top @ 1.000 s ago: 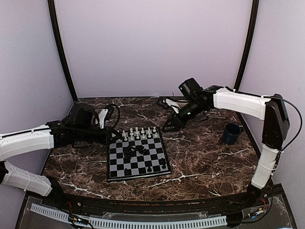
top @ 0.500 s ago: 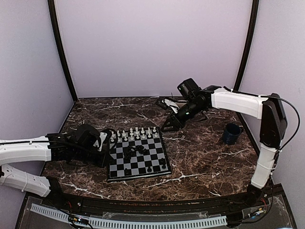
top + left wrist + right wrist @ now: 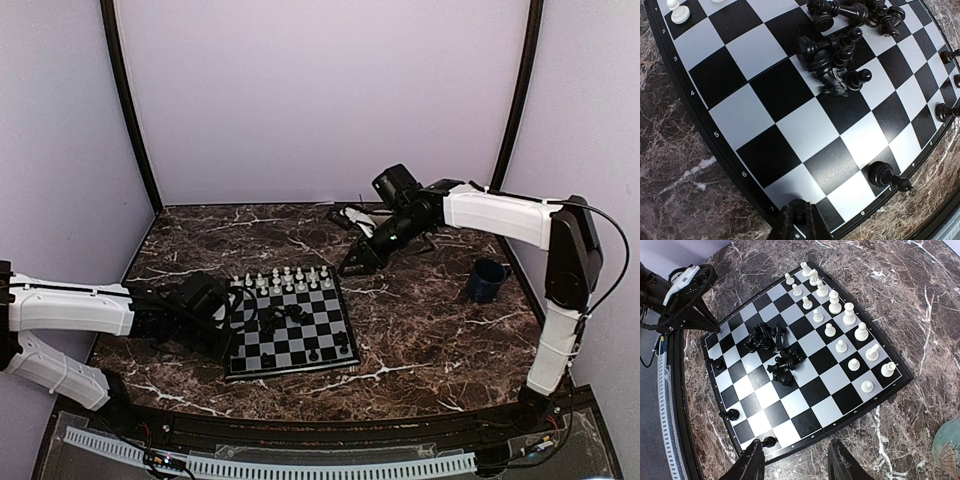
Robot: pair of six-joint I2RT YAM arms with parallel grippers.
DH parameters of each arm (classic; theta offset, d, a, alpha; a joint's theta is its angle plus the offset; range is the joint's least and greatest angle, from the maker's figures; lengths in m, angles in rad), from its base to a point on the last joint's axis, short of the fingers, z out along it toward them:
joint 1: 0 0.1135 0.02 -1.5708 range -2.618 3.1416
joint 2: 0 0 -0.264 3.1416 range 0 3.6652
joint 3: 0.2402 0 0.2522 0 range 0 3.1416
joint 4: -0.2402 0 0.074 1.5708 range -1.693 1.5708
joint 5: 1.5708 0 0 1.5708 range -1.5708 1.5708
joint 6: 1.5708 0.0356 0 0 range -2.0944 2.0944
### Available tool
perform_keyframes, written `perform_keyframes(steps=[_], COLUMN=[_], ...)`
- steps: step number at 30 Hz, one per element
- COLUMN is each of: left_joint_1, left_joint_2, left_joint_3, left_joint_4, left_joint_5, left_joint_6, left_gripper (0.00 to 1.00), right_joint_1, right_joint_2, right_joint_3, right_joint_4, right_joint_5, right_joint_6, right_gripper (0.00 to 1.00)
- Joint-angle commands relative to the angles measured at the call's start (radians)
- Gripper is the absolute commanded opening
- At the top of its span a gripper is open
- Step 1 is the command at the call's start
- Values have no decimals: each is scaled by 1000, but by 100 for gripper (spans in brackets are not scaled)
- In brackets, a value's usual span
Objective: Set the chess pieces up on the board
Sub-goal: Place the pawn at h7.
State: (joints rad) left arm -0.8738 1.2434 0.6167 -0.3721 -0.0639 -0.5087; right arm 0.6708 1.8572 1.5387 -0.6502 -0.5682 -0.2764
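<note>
The dark marble table (image 3: 420, 340) carries the chessboard (image 3: 290, 343) at lower centre of the top view. One blue mug (image 3: 487, 280) stands well apart at centre right.

The left gripper (image 3: 226, 320) sits low at the board's left edge, at its near corner. Its fingers are slightly apart and a black piece shows between them. The right gripper (image 3: 352, 266) hangs beyond the board's far right corner with its fingers spread and empty.

Sixteen white pieces (image 3: 840, 325) stand in two full rows along the far edge. The black pieces (image 3: 772, 352) are mostly toppled in a heap at mid-board, pointing every way and too tangled to count. At least three more stand singly along the near edge.

From the left fingertips the heap lies up and to the right in the left wrist view, a few squares inward. The left gripper is the nearer of the two, and I judge the next pick falls to it.
</note>
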Motion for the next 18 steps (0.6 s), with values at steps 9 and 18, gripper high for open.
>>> perform_keyframes(steps=[9,18], left_joint_1=[-4,-4], left_joint_2=[26,48], left_joint_3=[-7,7], left_joint_4=[17,17], left_joint_5=[-6,-9], left_joint_6=[-4,2], left_gripper=[14,17], right_joint_1=[6,6], right_joint_2=[11,12], right_joint_3=[9,0], right_joint_4=[21,21], right_joint_5=[-12,-14], right_joint_6=[-4,-10], right_gripper=[44,44])
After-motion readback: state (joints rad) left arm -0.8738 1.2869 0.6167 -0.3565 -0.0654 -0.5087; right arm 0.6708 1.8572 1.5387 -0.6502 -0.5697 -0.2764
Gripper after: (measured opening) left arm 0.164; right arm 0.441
